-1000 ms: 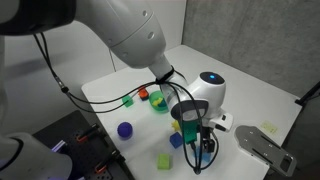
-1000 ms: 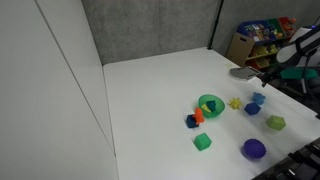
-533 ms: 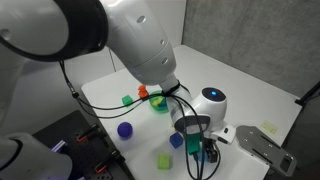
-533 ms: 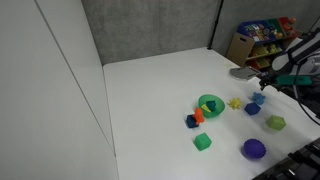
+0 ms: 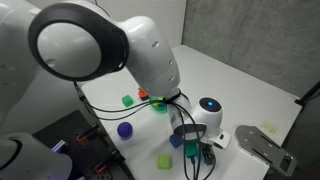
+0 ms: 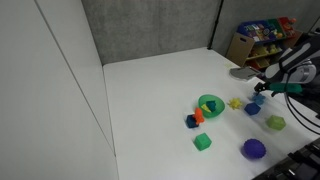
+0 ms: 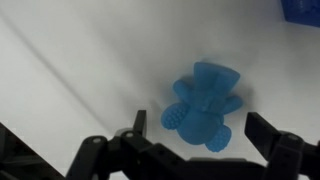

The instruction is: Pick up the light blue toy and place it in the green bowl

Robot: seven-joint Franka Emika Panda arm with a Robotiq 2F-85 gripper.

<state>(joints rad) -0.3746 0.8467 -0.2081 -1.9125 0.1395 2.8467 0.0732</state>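
Tool (image 7: 198, 124) wide open, empty, w/ light blue toy (image 7: 207, 100) lying between its 2 fingers.

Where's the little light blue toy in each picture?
Wrist view: light blue toy in the middle.
In an exterior view: far right, below the gripper.
In an exterior view: low middle, hidden behind the gripper.
Shared landmark: the green bowl, in both exterior views.

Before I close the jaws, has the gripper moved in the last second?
Yes. The gripper has come down: in an exterior view it sits lower against the green bowl than before, open over the light blue toy.
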